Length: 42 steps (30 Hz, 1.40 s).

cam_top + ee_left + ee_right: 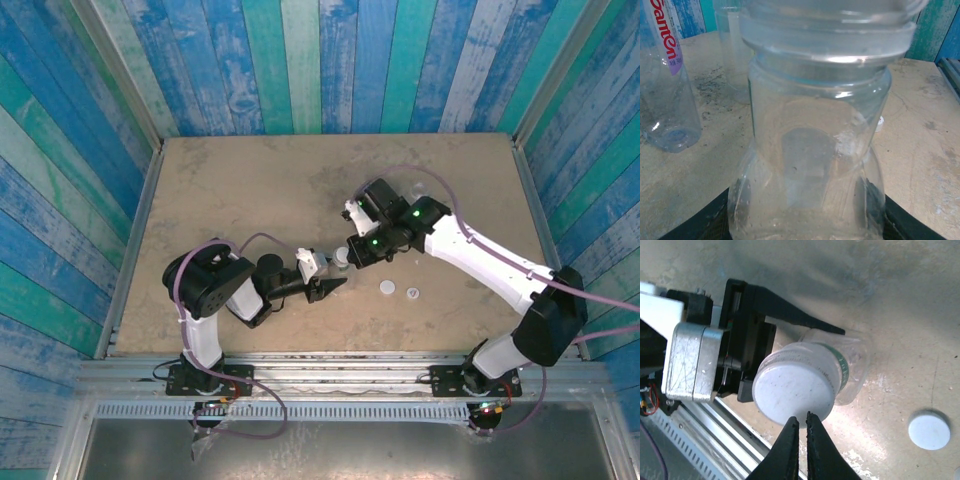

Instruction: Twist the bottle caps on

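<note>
Bottle [810, 150]: clear plastic, glossy, bright glints on shoulder, faint scuffs low down
Cap [792, 390] on it: white plastic, matt, fine scratches across top
Loose cap [929, 430]: same white plastic, smooth, matt
Right hand [801, 416]: black plastic, smooth, slight sheen
Metal housing [687, 360]: bare grey metal, brushed, scratched
Tabletop [250, 190]: beige, matt, stone-like, rough, blotchy with dark smudges
Wall planks [300, 60]: wood, worn blue and green paint, matt

Your table [250, 200]: tan, stained, dark scuffs. White cap [388, 287] flat on it, front right of centre; second white cap [411, 293] just beside. Pink-labelled bottle [665, 100] upright on it, clear bottle [732, 55] near, behind.
</note>
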{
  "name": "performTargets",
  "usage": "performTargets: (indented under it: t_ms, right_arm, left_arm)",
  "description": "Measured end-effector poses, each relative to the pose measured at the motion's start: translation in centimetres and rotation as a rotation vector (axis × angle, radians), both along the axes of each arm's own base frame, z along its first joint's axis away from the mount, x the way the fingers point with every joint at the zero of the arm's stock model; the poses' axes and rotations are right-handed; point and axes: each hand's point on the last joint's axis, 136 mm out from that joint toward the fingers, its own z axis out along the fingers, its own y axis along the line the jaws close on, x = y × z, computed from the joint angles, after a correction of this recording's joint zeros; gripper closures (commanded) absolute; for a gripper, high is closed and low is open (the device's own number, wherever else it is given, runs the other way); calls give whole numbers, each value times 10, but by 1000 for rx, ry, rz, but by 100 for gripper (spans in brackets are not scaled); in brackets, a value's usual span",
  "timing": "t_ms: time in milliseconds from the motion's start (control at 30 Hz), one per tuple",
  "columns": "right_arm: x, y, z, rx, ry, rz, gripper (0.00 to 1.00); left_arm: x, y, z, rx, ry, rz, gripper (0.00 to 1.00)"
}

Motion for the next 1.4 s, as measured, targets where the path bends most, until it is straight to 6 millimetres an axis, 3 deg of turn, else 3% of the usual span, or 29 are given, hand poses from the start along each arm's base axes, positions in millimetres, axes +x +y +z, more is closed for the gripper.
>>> performTargets:
  t_ms: [200, 700, 867, 1400]
  right_arm:
    - [-4, -6, -2, -17, 20, -6, 75]
    - [14, -2, 1, -28, 1, -29, 73]
    - [14, -2, 1, -27, 0, -30, 55]
    - [26, 8, 1, -25, -14, -33, 66]
  left_arm:
    - [2, -1, 1, -3, 6, 1, 45]
    - [3, -2, 0, -3, 11, 2, 45]
    - [2, -2, 0, -3, 11, -1, 45]
    - [3, -2, 0, -4, 12, 0, 45]
